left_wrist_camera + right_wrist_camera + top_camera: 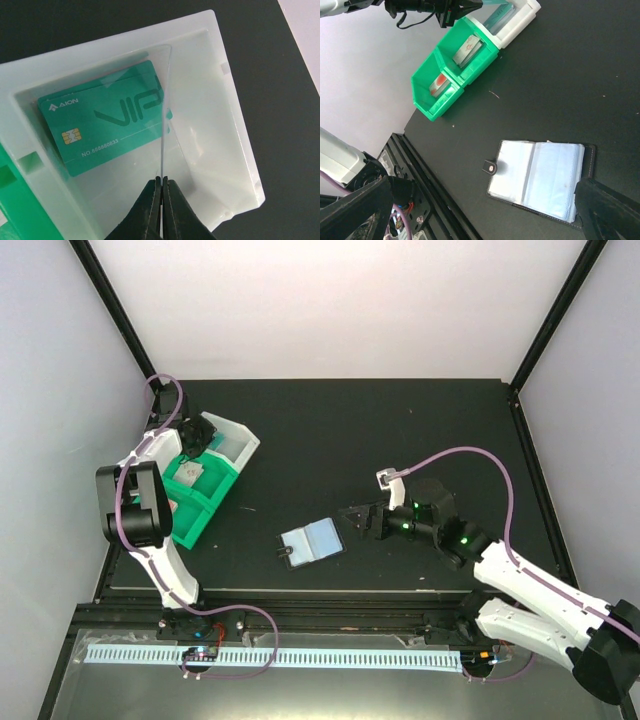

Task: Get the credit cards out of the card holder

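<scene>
Black card holder [311, 543], near centre: lies open, pale blue clear pockets up; you cannot tell whether any card sits inside. Right gripper [358, 520] just right of it, jaws spread, empty. Green bin [200, 502], left: red-marked card [440, 82] and pale card [467, 47]. White bin [235, 125], far left: teal VIP card [105, 120] flat inside; left gripper [161, 182] above it, pinched on a thin translucent card [164, 125]. Expect cards light, stiff, slick; take them by an edge.
</scene>
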{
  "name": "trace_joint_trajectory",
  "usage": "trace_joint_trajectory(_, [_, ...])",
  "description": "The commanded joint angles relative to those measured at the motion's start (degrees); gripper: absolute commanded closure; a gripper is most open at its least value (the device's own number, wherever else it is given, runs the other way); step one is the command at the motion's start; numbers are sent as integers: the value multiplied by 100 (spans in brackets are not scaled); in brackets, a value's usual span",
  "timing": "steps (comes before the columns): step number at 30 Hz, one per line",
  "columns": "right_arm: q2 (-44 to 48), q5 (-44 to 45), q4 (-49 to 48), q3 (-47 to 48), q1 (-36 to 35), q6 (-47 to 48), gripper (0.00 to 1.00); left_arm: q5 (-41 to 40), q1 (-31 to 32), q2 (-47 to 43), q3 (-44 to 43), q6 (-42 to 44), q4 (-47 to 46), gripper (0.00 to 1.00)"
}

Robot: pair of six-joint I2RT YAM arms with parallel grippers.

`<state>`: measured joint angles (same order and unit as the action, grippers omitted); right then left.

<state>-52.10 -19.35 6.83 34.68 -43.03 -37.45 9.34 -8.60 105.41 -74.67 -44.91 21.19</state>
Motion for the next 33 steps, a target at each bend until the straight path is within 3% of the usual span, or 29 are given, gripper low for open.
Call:
trace_joint_trajectory(1, [-86,107,-95,81,14,-26,0,88,-73,125,-248,157,24,94])
trace_joint_trajectory(17, [-137,89,-28,59,15,-8,0,68,-78,-70,-498,271,256,80])
trace_joint_trajectory(22, [-59,43,85,67,15,127,0,227,-76,-428,-513,422,257,65])
trace_joint_trajectory(33, [251,990,1004,167,15,487,0,1024,73,-1613,-195,850,581,23])
